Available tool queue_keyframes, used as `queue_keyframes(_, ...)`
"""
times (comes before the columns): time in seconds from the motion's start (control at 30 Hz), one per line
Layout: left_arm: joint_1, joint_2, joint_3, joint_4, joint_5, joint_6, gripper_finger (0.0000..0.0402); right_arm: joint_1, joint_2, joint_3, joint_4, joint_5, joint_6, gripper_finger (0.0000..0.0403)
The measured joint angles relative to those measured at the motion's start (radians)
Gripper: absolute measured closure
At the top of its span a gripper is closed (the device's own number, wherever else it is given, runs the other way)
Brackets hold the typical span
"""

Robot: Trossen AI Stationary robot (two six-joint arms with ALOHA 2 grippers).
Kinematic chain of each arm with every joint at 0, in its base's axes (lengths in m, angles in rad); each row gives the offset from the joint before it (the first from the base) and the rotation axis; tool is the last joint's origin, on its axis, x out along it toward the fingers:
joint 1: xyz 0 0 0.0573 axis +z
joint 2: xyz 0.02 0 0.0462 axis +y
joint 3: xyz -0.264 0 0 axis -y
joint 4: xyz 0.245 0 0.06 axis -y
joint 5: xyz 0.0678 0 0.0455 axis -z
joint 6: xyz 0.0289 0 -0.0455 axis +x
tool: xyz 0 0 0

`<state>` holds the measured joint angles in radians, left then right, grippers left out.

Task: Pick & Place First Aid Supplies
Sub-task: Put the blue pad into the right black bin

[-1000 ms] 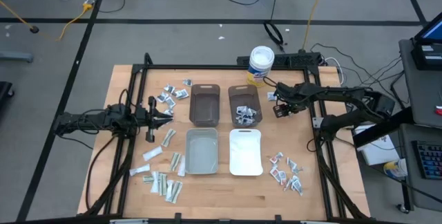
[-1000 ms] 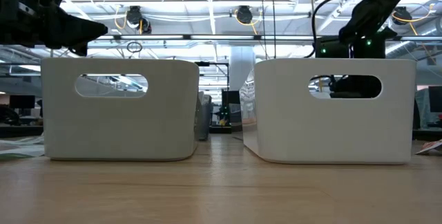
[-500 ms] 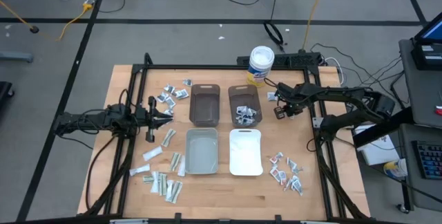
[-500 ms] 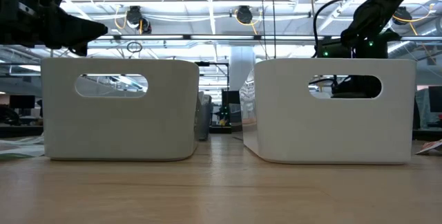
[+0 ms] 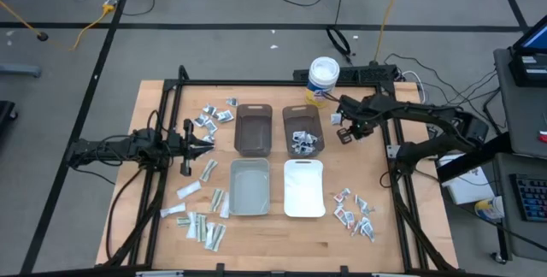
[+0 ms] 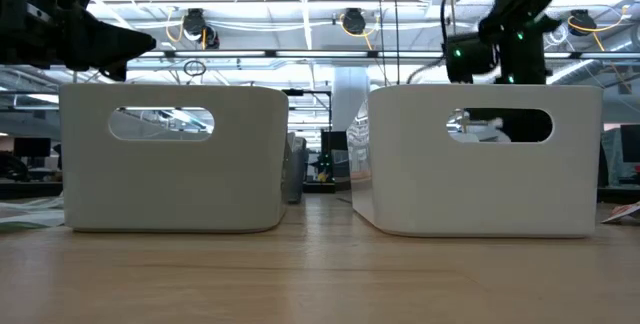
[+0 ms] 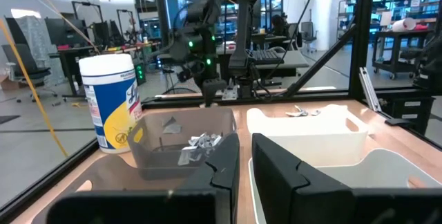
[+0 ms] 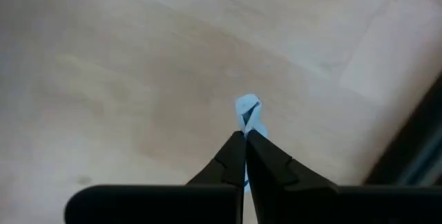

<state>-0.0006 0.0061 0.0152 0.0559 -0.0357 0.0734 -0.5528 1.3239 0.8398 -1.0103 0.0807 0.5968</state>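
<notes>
Right gripper (image 8: 244, 135) pinching small pale-blue packet (image 8: 248, 111) by one corner, hanging over bare wood near table's far right edge (image 5: 410, 97), beside brown bin (image 5: 302, 130). Risk — thin corner grip, so packet could be slipping out before reaching bin. Packet looking crumpled, twisted, flimsy. Left gripper (image 5: 208, 141) waiting near table's left edge — fingers nearly closed, holding nothing visible.

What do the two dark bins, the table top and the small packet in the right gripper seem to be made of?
Dark bins: probably smooth, slightly translucent plastic, since packets show through the wall in the left wrist view.
Table top: light wood, matte, with visible grain.
Small packet, pinched in the shut right gripper: thin, crumpled, pale blue-white; paper or foil, I cannot tell which.
</notes>
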Motion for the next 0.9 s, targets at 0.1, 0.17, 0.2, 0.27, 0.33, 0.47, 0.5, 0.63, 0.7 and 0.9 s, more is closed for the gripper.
queue_keyframes(0.1,0.0,0.0,0.0,0.0,0.0,0.0,0.0355,0.011,0.0,0.091,-0.093,0.0,-0.015,0.0402)
queue_keyframes(0.17,0.0,0.0,0.0,0.0,0.0,0.0,0.0355,0.017,0.0,0.15,-0.154,0.001,-0.018,0.0402)
queue_keyframes(0.2,0.0,0.0,0.0,0.0,0.0,0.0,0.0355,0.018,0.0,0.176,-0.182,0.0,-0.019,0.0402)
queue_keyframes(0.27,0.0,0.0,0.0,0.0,0.0,0.0,0.0355,0.018,0.0,0.22,-0.231,0.0,-0.024,0.0402)
queue_keyframes(0.33,0.0,0.0,0.0,0.0,0.0,0.0,0.0355,0.018,0.0,0.254,-0.263,0.001,-0.032,0.0402)
queue_keyframes(0.47,0.0,0.0,0.0,0.0,0.0,0.0,0.0355,0.018,0.002,0.291,-0.267,-0.004,-0.056,0.0402)
queue_keyframes(0.5,0.0,0.0,0.0,0.0,0.0,0.0,0.0355,0.024,0.013,0.306,-0.267,-0.006,-0.062,0.0402)
queue_keyframes(0.63,0.0,0.0,0.0,0.0,0.0,0.0,0.0355,0.067,0.098,0.383,-0.271,-0.007,-0.087,0.0402)
queue_keyframes(0.7,0.0,0.0,0.0,0.0,0.0,0.0,0.0355,0.09,0.145,0.441,-0.27,-0.016,-0.102,0.0402)
queue_keyframes(0.9,0.0,0.0,0.0,0.0,0.0,0.0,0.0355,0.144,0.302,0.617,-0.273,-0.033,-0.17,0.0403)
